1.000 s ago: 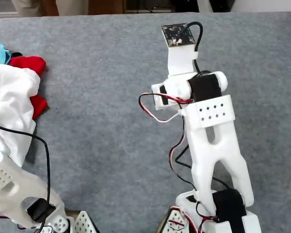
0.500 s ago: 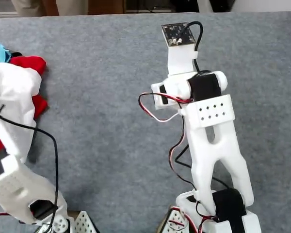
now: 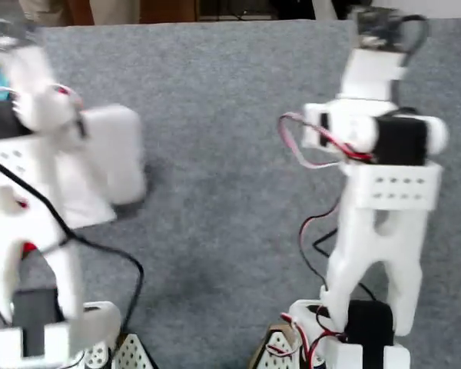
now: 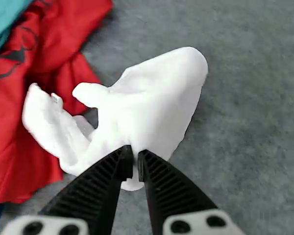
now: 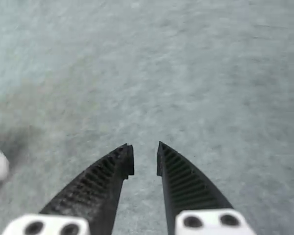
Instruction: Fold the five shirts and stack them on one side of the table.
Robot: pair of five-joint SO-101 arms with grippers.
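**ENTRY: left arm, shirt in hand**

**Claw state.** Left gripper (image 4: 134,164): jaws drawn together on a pinch of the white shirt (image 4: 147,107), gripped at the very tips. Right gripper (image 5: 144,159): jaws a narrow gap apart, nothing between them, above the bare grey table cover (image 5: 210,73).

**Risks, as judged**
1. Slip. The hold is a thin fold at the jaw tips, with most of the cloth hanging free beyond them. A quick swing could pull the fold out and drop the shirt in a heap.
2. Bad lay. The shirt is bunched into 2 lobes, not spread, so if set down this way it lands crumpled. There would be no clean edge to fold along.
3. Drag. In the left wrist view one lobe hangs over the red shirt (image 4: 44,49). Whether they touch cannot be told, but any contact could haul the red shirt out of the pile.
4. Snag. In the high view a black cable (image 3: 100,246) loops off the left arm, below the cloth. A low pass could catch it.

**Position of goods.** In the high view the white shirt (image 3: 111,157) hangs at about 10 o'clock above the table, directly beyond the left claw's tips. The teal shirt (image 4: 2,14) lies against the red one, farther out at the 9 o'clock edge. The right claw is well apart from all 3, on the 3 o'clock half toward 1 o'clock
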